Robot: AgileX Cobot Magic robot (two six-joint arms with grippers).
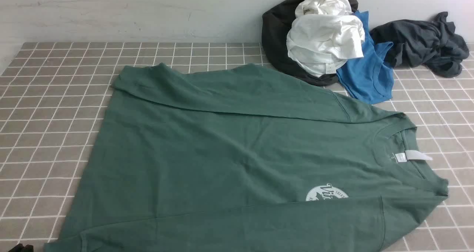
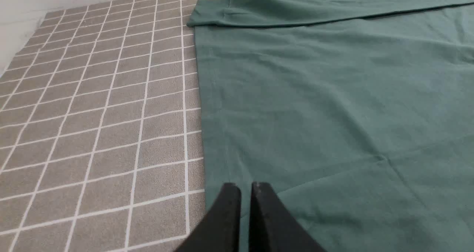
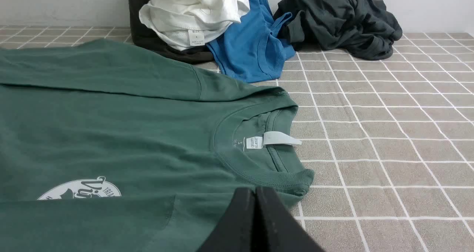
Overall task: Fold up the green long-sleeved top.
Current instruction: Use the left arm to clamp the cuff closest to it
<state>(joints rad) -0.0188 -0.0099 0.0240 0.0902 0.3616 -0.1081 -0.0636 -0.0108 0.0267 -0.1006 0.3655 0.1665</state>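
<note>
The green long-sleeved top (image 1: 222,152) lies flat on the tiled table (image 1: 48,115), neck to the right and hem to the left. Its white neck tag (image 1: 418,155) and round chest logo (image 1: 327,193) face up. Both sleeves lie folded across the body, one along the far edge (image 1: 222,93) and one along the near edge (image 1: 240,226). My left gripper (image 2: 246,185) is shut with a thin slit and holds nothing; it hovers in front of the top (image 2: 314,96), near its near hem corner. My right gripper (image 3: 255,189) is shut and empty, in front of the top's near edge.
A pile of clothes lies at the back right against the wall: a black garment (image 1: 276,33), a white one (image 1: 326,41), a bright blue tank top (image 1: 366,74) and a dark grey one (image 1: 422,41). Bare tiles show left and right of the top.
</note>
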